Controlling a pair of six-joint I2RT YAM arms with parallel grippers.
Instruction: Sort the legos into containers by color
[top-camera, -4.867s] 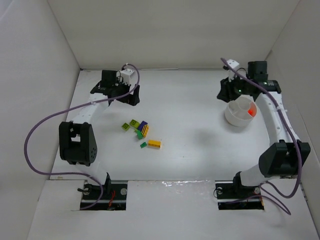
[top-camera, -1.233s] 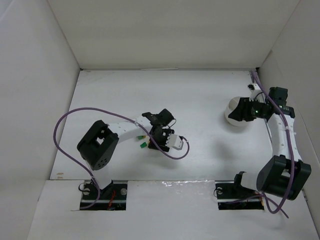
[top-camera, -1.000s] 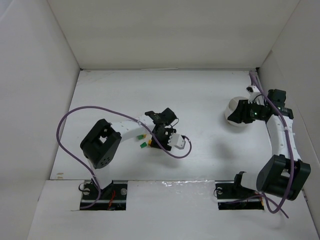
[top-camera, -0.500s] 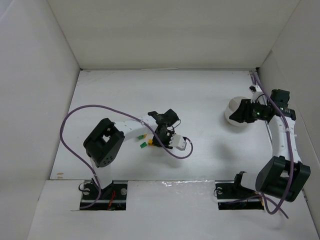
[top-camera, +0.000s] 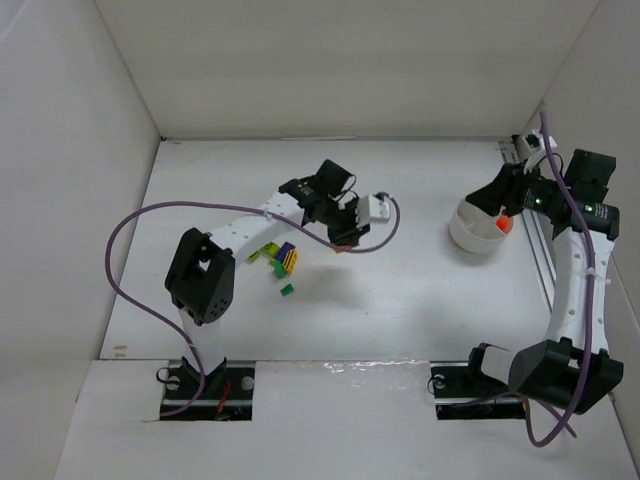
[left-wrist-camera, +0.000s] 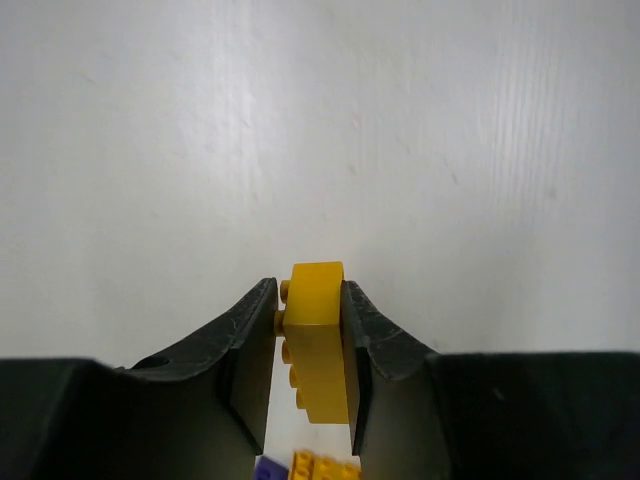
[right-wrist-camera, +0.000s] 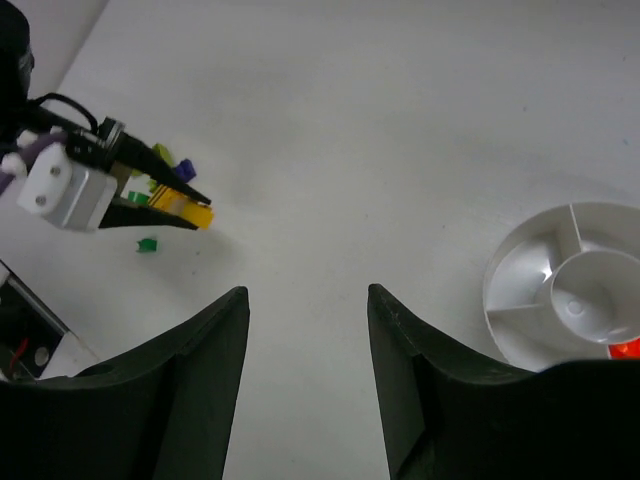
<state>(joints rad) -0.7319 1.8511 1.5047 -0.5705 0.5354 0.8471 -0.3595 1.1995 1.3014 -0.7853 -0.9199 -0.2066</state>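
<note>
Pinching yellow brick (left-wrist-camera: 318, 345) by flat sides in clamped left gripper (left-wrist-camera: 308, 300), well apart from bowl (top-camera: 468, 234); likely light, rigid, slick.

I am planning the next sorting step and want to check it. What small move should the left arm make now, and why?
Probably swing the left gripper rightward toward the white bowl: it is shut on a yellow brick, and the bowl shows empty compartments beside the one with a red piece.
</note>
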